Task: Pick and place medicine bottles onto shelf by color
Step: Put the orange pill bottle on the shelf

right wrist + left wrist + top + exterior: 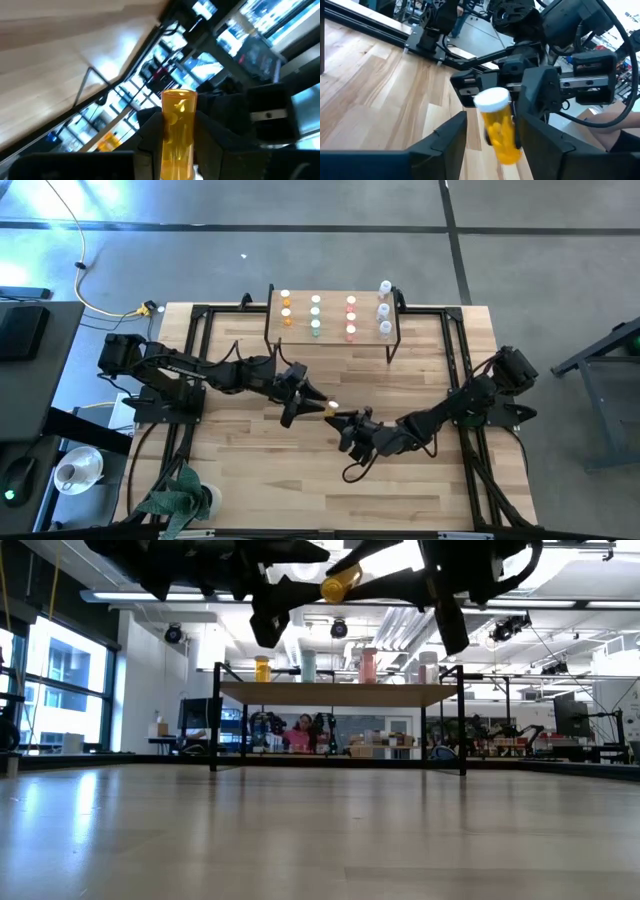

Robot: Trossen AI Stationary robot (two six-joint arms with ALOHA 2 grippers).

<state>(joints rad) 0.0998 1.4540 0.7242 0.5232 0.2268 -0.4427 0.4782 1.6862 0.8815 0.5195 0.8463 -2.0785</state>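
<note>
Above the middle of the table (250,480), well off its surface, the two grippers meet tip to tip over an orange bottle (333,408) with a white cap. The right gripper (345,422) is clamped on the bottle: its wrist view shows the orange body (177,132) squeezed between its two dark fingers (150,135). The left gripper (305,395) faces it from the other side, its fingers spread apart on either side of the bottle (499,125), with a gap showing between each finger (447,140) and the plastic, so it has no grip on it. From table height the bottle (340,584) hangs tilted in the air between the two dark arms, higher than the shelf top. The shelf (330,340) stands at the far edge of the table, near its middle, on thin black legs. On its light wood top the other bottles stand upright in columns by color: orange bottles (286,310) at the left end, green bottles (315,315) next to them, red bottles (351,317) beyond those, and clear bottles (384,308) along the right end. A potted plant (180,498) sits at the table's near left corner.
</note>
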